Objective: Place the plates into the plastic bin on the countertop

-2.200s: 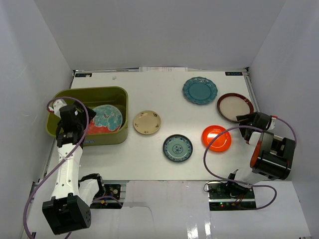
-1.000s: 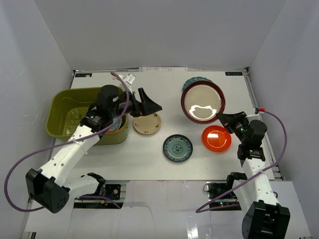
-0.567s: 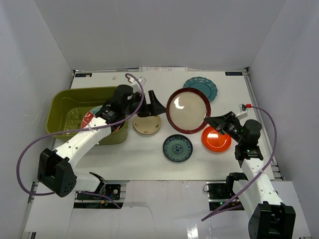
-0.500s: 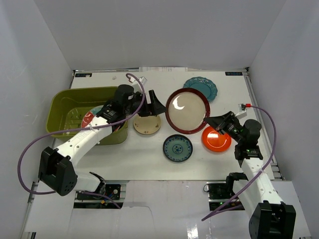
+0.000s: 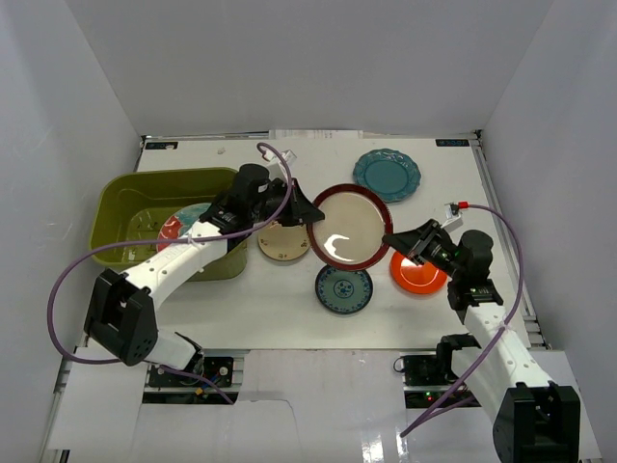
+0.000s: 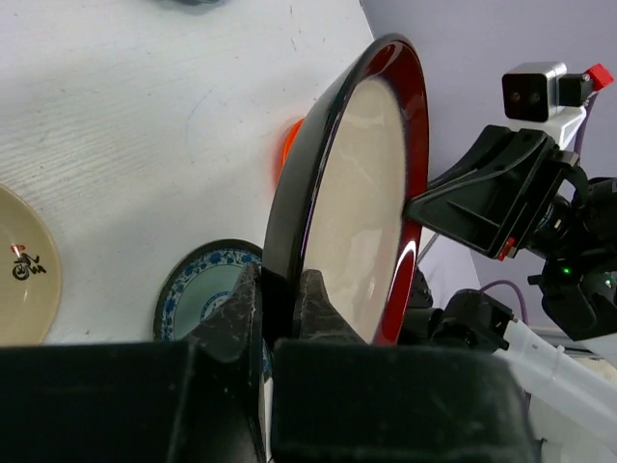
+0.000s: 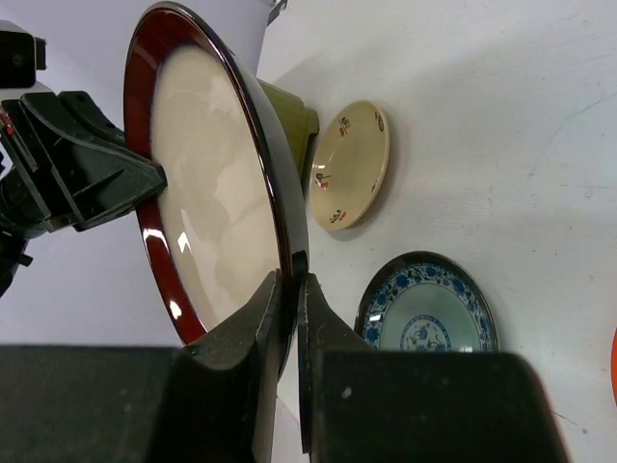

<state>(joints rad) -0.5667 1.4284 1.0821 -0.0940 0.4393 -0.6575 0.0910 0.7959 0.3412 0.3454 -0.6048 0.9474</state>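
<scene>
The maroon-rimmed cream plate (image 5: 349, 226) hangs tilted above the countertop (image 5: 241, 299), held from both sides. My left gripper (image 5: 307, 214) is shut on its left rim; in the left wrist view its fingertips (image 6: 281, 285) pinch the dark edge of the plate (image 6: 357, 193). My right gripper (image 5: 390, 239) is shut on the opposite rim, and the right wrist view shows the rim clamped (image 7: 292, 280). The olive plastic bin (image 5: 130, 188) stands at the left with a red floral plate (image 5: 170, 230) inside.
On the countertop lie a small beige plate (image 5: 282, 243), a small blue-patterned plate (image 5: 343, 287), an orange plate (image 5: 421, 275) and a scalloped teal plate (image 5: 387, 175). White walls close in the sides and back.
My right gripper carried the maroon-rimmed plate from the back right toward the middle. My left arm swung out of the bin, met the plate and shut on its left rim.
</scene>
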